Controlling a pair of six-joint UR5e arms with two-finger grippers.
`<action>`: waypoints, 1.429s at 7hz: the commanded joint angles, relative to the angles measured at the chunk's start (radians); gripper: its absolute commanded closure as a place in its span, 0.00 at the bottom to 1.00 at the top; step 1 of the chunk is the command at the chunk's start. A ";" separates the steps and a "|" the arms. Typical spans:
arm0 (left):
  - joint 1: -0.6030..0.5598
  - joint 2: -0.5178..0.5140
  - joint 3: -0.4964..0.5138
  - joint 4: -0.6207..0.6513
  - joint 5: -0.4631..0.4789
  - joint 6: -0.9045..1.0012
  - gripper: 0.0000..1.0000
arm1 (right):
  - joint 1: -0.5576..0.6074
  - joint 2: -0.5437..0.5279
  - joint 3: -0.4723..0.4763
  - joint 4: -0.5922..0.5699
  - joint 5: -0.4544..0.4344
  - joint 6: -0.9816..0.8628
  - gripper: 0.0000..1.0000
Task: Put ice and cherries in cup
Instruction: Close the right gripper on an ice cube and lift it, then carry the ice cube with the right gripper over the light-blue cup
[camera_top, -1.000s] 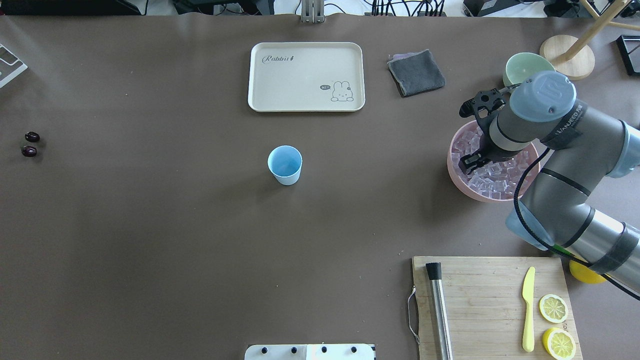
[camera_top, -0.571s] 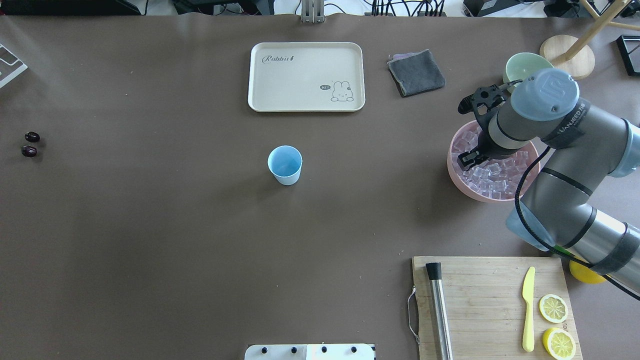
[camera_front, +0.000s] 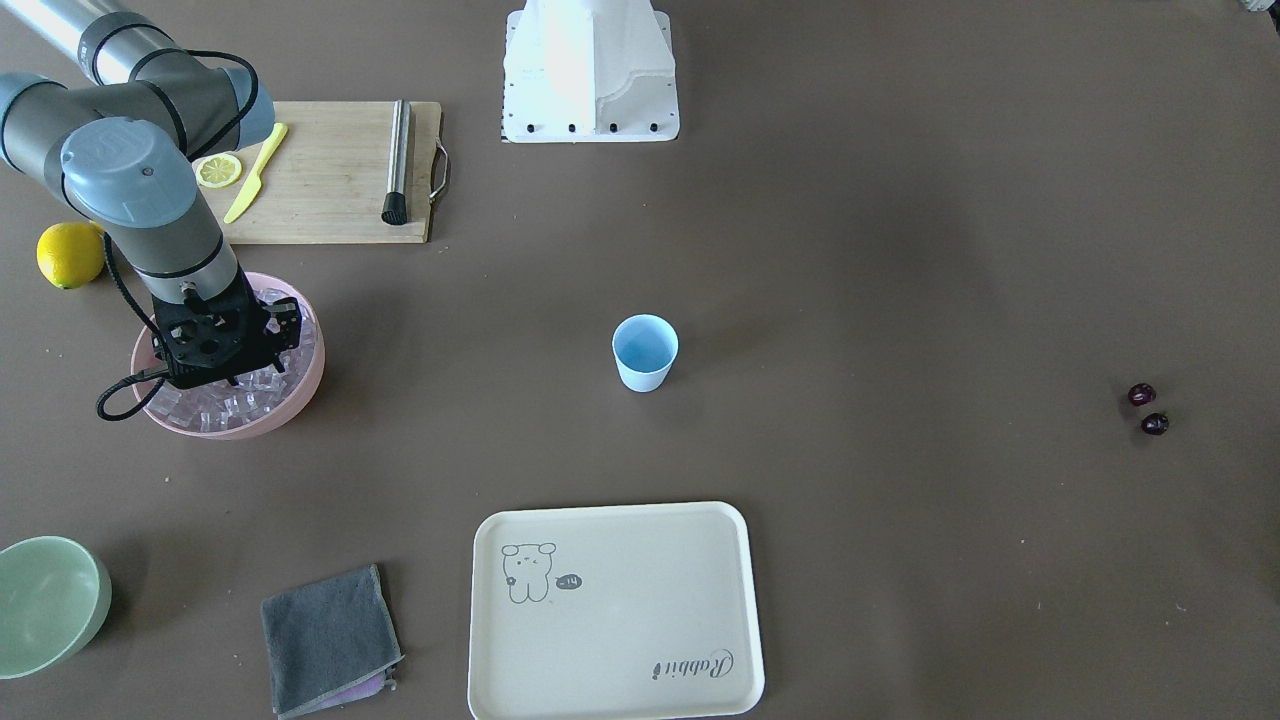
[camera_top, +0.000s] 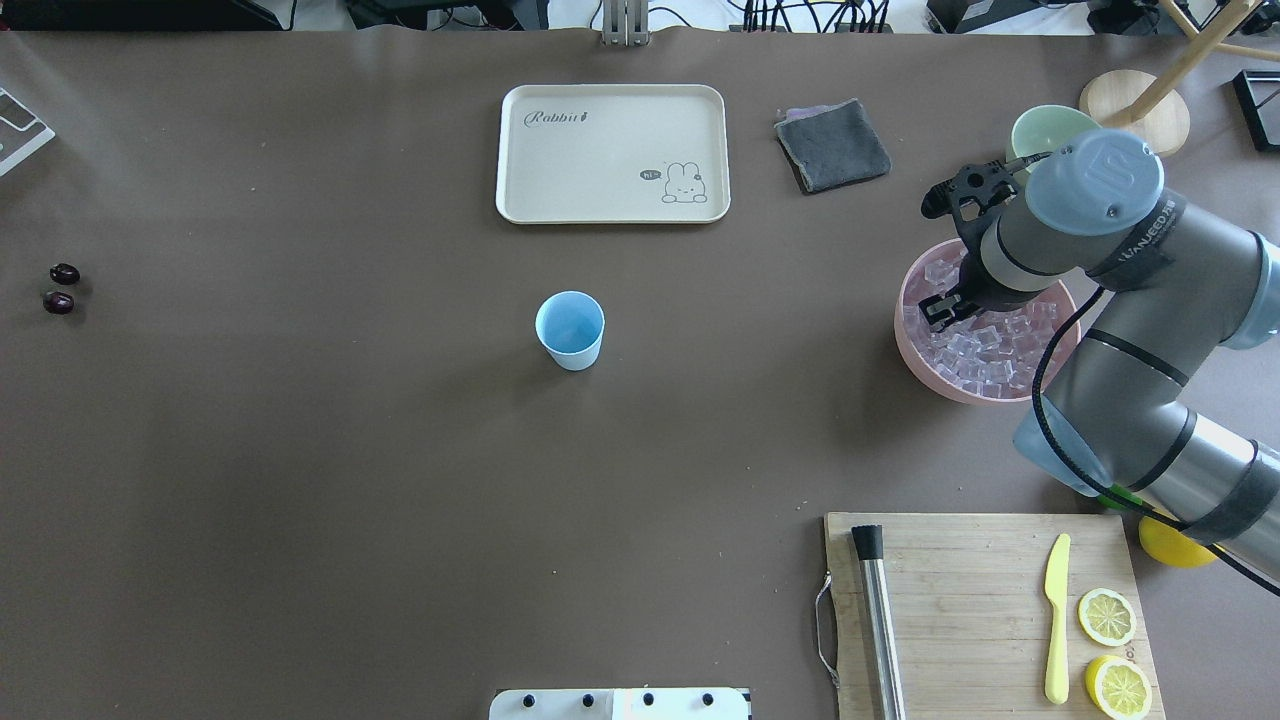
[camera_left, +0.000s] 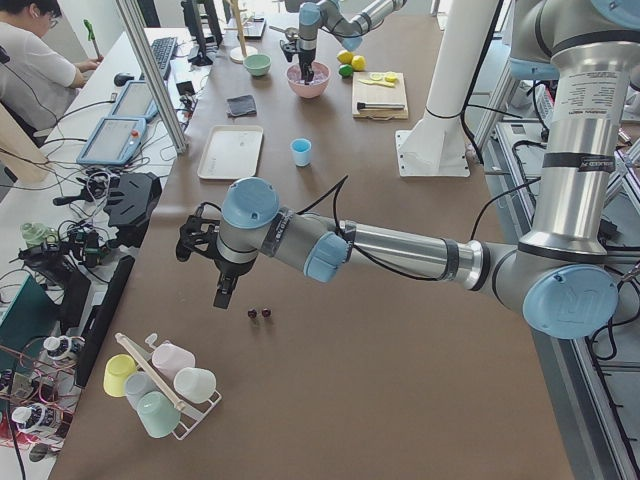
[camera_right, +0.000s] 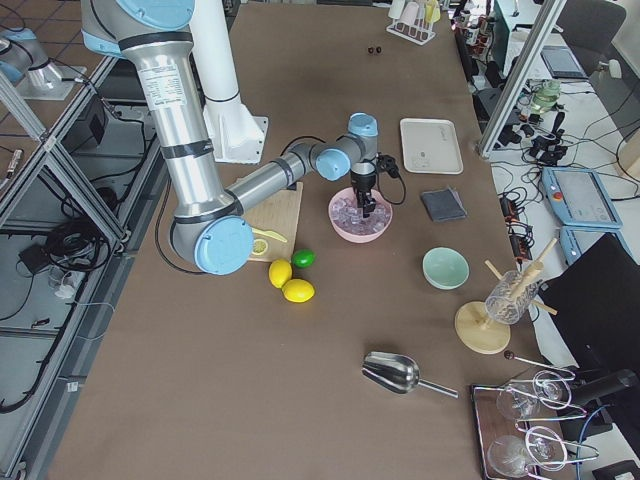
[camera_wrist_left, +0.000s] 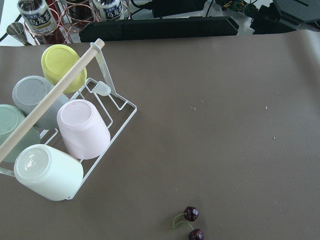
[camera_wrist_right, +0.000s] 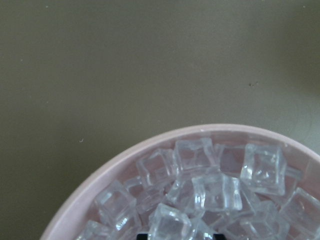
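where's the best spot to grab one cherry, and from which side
Pinch one cherry by its round body from straight above: it lies low on the table and its stem looks too thin to hold. Close crosswise, so nothing lands on the other cherry beside it.

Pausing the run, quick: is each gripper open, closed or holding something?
Left gripper: open or closed cannot be told; it hangs near the cherries.
Right gripper: half open, though whether it is closing cannot be told; it is down among the ice in the pink bowl.
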 joint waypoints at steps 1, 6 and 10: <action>0.000 0.000 -0.001 0.000 0.000 0.000 0.02 | 0.030 0.006 0.003 -0.001 0.010 0.013 1.00; 0.000 0.000 0.003 0.000 0.000 -0.001 0.02 | 0.119 0.035 0.038 -0.008 0.081 0.028 1.00; 0.002 0.000 0.000 0.000 0.000 -0.001 0.02 | 0.125 0.208 0.063 -0.009 0.101 0.132 1.00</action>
